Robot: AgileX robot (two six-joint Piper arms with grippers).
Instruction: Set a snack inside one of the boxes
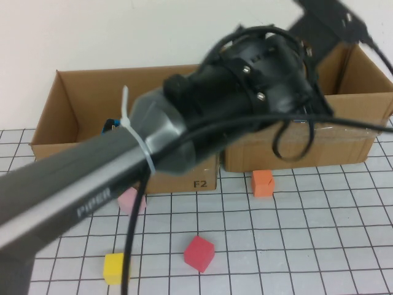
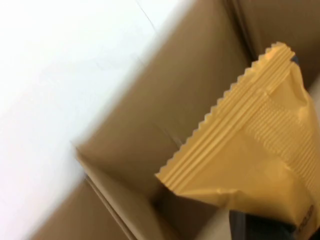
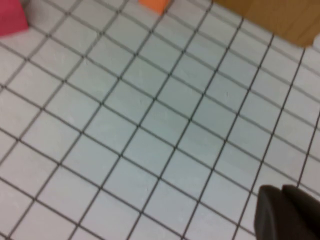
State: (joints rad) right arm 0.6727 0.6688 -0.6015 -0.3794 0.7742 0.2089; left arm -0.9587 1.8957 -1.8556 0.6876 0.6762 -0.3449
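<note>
My left arm reaches across the high view to the right cardboard box [image 1: 344,142], and my left gripper [image 1: 324,26] is up over that box's far side. In the left wrist view it is shut on a yellow snack packet [image 2: 250,145] with crimped edges, held above the brown inside walls of the box [image 2: 190,90]. One dark finger [image 2: 260,227] shows under the packet. The left cardboard box [image 1: 64,114] stands open beside it. My right gripper [image 3: 287,212] is shut and empty, high over the grid table; it does not show in the high view.
Small blocks lie on the grid table in front of the boxes: orange [image 1: 262,182], red [image 1: 199,252], yellow [image 1: 115,268] and pink [image 1: 129,200]. A blue item [image 1: 110,125] sits inside the left box. My left arm hides much of the middle.
</note>
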